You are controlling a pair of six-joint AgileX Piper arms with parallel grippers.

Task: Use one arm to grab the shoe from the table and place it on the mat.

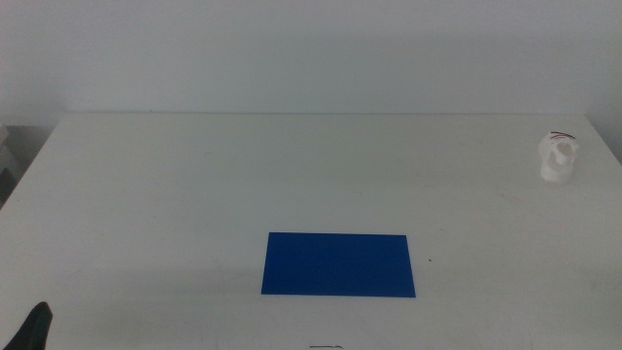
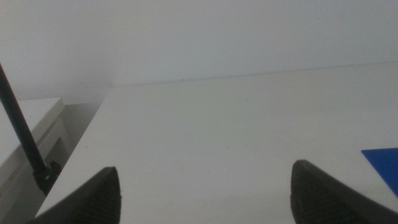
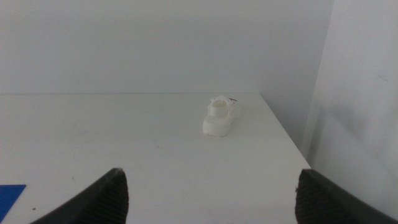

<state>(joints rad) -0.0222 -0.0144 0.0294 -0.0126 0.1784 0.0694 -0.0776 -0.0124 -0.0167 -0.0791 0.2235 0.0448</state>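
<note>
The shoe (image 1: 558, 159) is a small white lump with thin dark and red straps, standing near the far right edge of the white table (image 1: 194, 185). It also shows in the right wrist view (image 3: 221, 116), well ahead of my right gripper (image 3: 208, 198), whose jaws stand wide apart and empty. The deep-blue mat (image 1: 337, 263) lies flat at the front middle; a corner of it shows in the left wrist view (image 2: 384, 163) and in the right wrist view (image 3: 9, 198). My left gripper (image 2: 205, 198) is open and empty; only its tip (image 1: 32, 329) shows at the front left.
The table's left edge with a black pole (image 2: 22, 134) and a pale cabinet (image 2: 28, 140) lies beside the left arm. The table's right edge (image 3: 283, 134) drops off just beyond the shoe. A white wall stands behind.
</note>
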